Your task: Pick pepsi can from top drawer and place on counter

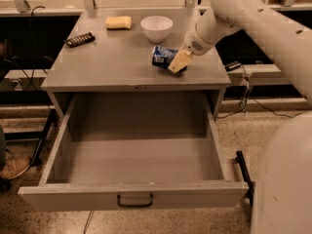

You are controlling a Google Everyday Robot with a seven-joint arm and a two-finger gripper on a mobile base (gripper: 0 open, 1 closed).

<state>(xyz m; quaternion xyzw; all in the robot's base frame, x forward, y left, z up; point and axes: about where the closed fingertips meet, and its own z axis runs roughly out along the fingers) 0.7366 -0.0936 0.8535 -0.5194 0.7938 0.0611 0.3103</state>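
One blue pepsi can (162,57), white-marked and tipped on its side, at the gripper (174,61) on the grey counter (112,65), near the white bowl (156,27).

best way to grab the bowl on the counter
The bowl stands upright and open, so probably take its rim from above, one finger inside and one outside. The gripper is at the can just in front of the bowl.
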